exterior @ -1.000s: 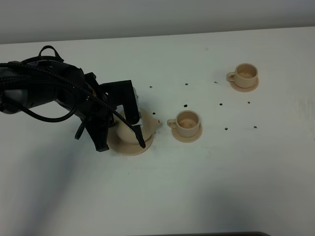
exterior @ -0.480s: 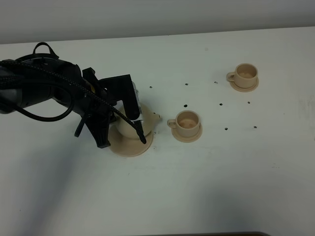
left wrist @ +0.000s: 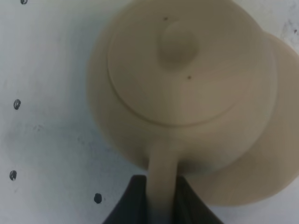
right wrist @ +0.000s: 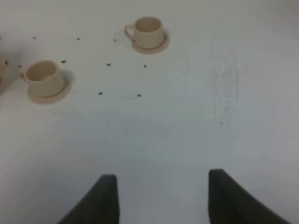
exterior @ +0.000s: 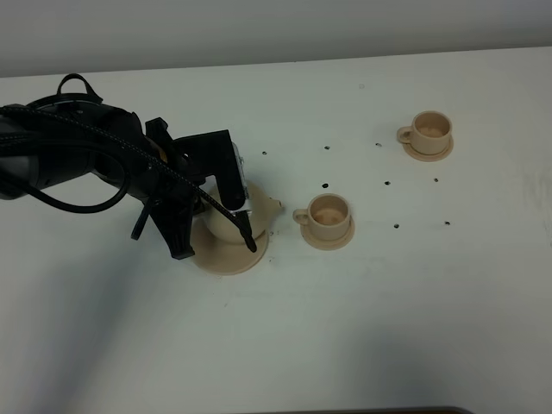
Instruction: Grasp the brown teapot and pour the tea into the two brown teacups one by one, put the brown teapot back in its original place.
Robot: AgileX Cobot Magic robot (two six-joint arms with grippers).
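The brown teapot [exterior: 222, 231] sits under my left arm, its spout [exterior: 274, 210] pointing at the nearer cup. In the left wrist view the teapot [left wrist: 187, 79] fills the frame, and my left gripper [left wrist: 161, 191] is shut on its loop handle. The wide saucer [exterior: 231, 259] lies below it, and the wrist view shows the saucer [left wrist: 275, 140] offset to one side of the pot. Whether the pot touches the saucer I cannot tell. One teacup [exterior: 329, 216] stands just right of the spout, the other teacup [exterior: 429, 129] at the far right. My right gripper [right wrist: 163, 198] is open over bare table.
The white table [exterior: 345, 328] carries small dark dots [exterior: 387, 184] between the cups. Each cup stands on its own small saucer [exterior: 345, 238]. Black cables [exterior: 78, 185] loop off the left arm at the left edge.
The left arm with the teapot shifted slightly up and left, exposing more of the wide saucer's front rim. It has held still over the last half second.
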